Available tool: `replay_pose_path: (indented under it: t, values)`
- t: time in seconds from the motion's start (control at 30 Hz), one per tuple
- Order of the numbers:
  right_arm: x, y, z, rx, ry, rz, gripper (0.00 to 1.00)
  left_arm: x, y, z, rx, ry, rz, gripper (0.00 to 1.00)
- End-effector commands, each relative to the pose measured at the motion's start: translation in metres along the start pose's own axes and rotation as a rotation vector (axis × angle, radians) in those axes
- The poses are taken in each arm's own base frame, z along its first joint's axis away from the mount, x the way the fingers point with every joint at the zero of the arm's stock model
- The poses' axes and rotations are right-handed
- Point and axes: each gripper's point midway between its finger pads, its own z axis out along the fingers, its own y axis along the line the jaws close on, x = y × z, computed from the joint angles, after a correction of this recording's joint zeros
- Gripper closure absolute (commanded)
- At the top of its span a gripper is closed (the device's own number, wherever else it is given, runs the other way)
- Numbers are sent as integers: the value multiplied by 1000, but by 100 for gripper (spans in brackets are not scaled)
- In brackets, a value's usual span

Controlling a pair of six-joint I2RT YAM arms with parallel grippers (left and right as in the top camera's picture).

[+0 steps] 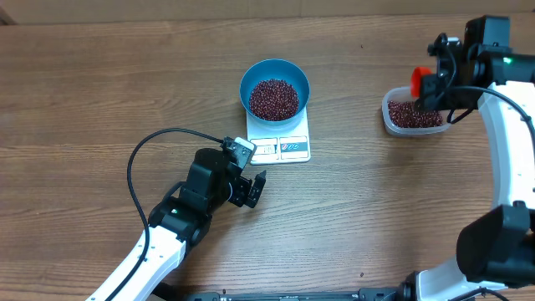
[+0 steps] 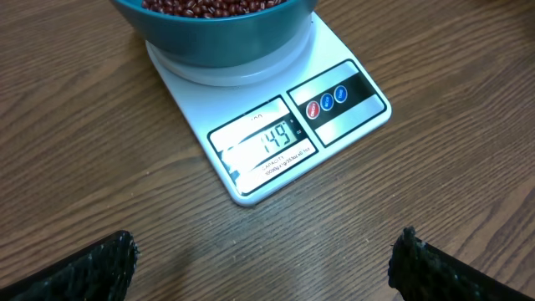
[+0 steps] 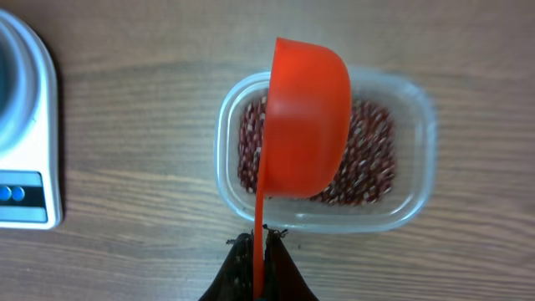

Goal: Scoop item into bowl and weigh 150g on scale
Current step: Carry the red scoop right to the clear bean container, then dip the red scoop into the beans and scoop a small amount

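The blue bowl [image 1: 275,77] stands on the white scale [image 1: 281,147], holding a heap of dark red-brown beans [image 1: 274,99]. In the left wrist view the scale [image 2: 351,113] shows 149 on its display, with the bowl [image 2: 217,38] and beans [image 2: 209,6] above it. My left gripper [image 1: 251,170] [image 2: 263,261] hovers open and empty over bare wood just in front of the scale. My right gripper [image 1: 432,94] [image 3: 260,244] is shut on the thin handle of an orange scoop [image 3: 305,117] [image 1: 417,79], which hangs tipped on its side over the clear tub.
The clear plastic tub [image 3: 418,180] [image 1: 389,121] of beans [image 3: 372,159] sits at the right of the table, well apart from the scale [image 3: 33,125]. The left arm's black cable [image 1: 134,163] loops over the wood at left.
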Motion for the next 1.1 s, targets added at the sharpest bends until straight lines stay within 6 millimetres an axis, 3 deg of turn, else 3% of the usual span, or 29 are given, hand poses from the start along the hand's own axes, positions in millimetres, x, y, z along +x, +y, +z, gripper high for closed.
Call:
replay_pose_path:
  t: [0.0,0.37,0.67,1.07]
  values:
    - [10,1,22,-37,46,20,96,2,2,2,-11,8,-6,0]
    - [17,-1,46,-38,65,76,96,2,2,2,-11,8,-6,1]
    - [34,-2,79,-39,66,79,96,2,2,2,-11,8,-6,1]
    - [28,18,80,-155,32,79,96,2,2,2,-11,8,-6,0]
